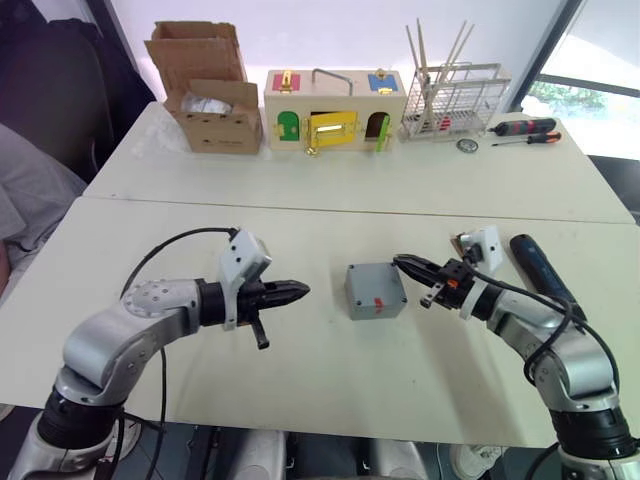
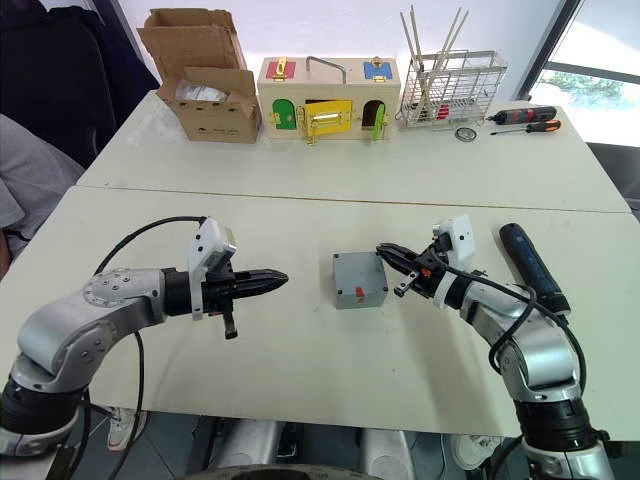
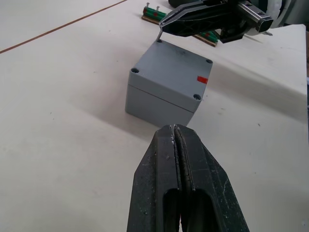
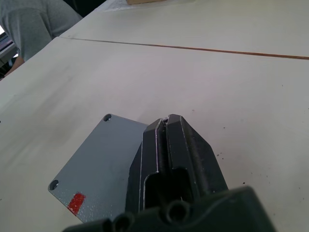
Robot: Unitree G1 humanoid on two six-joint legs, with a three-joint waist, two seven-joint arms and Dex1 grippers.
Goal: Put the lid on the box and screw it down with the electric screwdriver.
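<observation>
So from my end the lid is sitting on the box, square with it, and I can see a seam between the 2 in the left wrist view plus 4 corner holes on top. The box sits mid-table between both arms, red label showing on the lid. My right gripper has its fingers pressed together, tips right over the box's right rear corner, and there's a thin metal pin sticking down from the tips at that corner hole; I can't tell if it's a screw it's pinching or what exactly. My left gripper is also fully closed with nothing in it, hovering just left of the box, pointing at it, not touching. The electric screwdriver lies flat on the table off to the right, just beyond my right arm, nobody holding it. Back of the far table there's a carton, a wooden box with coloured doors, a wire rack with sticks in it, and 2 hand screwdrivers beside the rack. A person's grey sleeve is at the far left edge.
</observation>
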